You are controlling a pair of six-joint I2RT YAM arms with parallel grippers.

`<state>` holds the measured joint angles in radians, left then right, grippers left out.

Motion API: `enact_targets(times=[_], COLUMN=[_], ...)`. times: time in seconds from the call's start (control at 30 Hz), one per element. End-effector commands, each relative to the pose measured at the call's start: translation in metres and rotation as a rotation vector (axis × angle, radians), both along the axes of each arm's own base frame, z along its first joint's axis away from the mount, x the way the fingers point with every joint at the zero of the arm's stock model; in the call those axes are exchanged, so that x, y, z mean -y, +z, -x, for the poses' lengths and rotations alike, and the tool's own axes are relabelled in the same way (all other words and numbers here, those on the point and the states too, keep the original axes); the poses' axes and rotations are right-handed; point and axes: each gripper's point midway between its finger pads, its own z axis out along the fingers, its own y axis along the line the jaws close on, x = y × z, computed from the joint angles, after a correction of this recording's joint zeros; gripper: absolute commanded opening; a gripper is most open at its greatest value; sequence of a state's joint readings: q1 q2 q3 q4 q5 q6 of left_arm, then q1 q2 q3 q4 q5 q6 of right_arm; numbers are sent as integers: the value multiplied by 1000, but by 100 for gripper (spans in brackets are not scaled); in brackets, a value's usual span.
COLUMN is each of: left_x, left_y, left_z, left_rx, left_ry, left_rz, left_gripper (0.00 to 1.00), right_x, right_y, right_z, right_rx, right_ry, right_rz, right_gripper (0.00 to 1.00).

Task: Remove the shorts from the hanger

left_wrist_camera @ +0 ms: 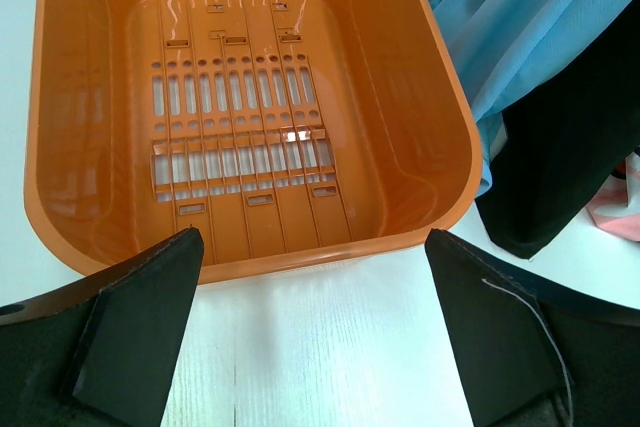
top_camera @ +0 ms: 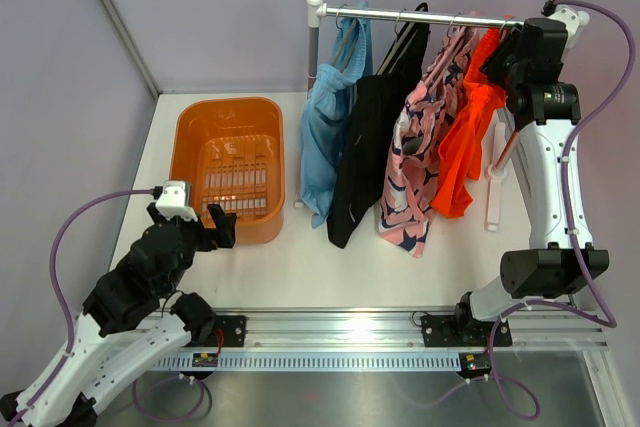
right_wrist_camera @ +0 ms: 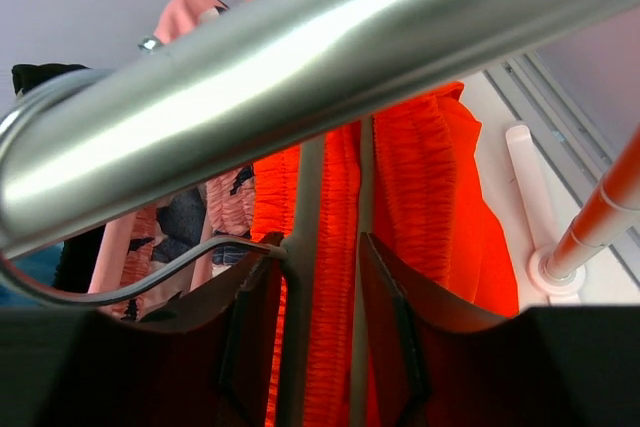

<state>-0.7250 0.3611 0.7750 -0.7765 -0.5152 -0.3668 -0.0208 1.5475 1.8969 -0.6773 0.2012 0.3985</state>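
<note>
So far none is off: all four shorts (top_camera: pixel 365 147) hang on the rail (top_camera: pixel 420 15). Right gripper (right_wrist_camera: pixel 320 257) straddles the orange pair (right_wrist_camera: pixel 420 177), and I cannot tell if it pinches. Left gripper (left_wrist_camera: pixel 312 237) gapes wide.

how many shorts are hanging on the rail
4, left to right on the silver metal rail: light blue fabric shorts, black fabric shorts, pink patterned fabric shorts, bright orange fabric shorts. More could hide behind them.

Left arm (top_camera: pixel 95 357), right arm (top_camera: pixel 545 187): white shells, black joints, purple cable (top_camera: pixel 120 193); left pincer (left_wrist_camera: pixel 315 287) fingers (left_wrist_camera: pixel 130 337) black, wedge-shaped.
</note>
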Motion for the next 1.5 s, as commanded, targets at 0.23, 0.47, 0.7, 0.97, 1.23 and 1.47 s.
enact_targets(times=[0.23,0.47,0.7,0.97,1.23,1.47], left_x=[1,2,4,5,7,21], left_y=[7,6,6,5,6,7], left_z=[-4,-4,-4,-4,-4,-2], left_rx=[21,17,16,14,18,25], left_ry=[13,4,-1,-7,-24,-111], left_rz=[19,14,14,11,15,11], left_gripper=[99,99,99,99,99,99], right_x=[10,9,4,-7,-24,-40], right_y=[34,41,78,104,83,63], right_z=[8,15,38,77,101,161], right_rx=[90,104,174,218,151,153], right_ry=[-25,-15,6,63,161,235], right_rz=[65,69,69,60,43,14], right_gripper=[0,0,0,0,0,0])
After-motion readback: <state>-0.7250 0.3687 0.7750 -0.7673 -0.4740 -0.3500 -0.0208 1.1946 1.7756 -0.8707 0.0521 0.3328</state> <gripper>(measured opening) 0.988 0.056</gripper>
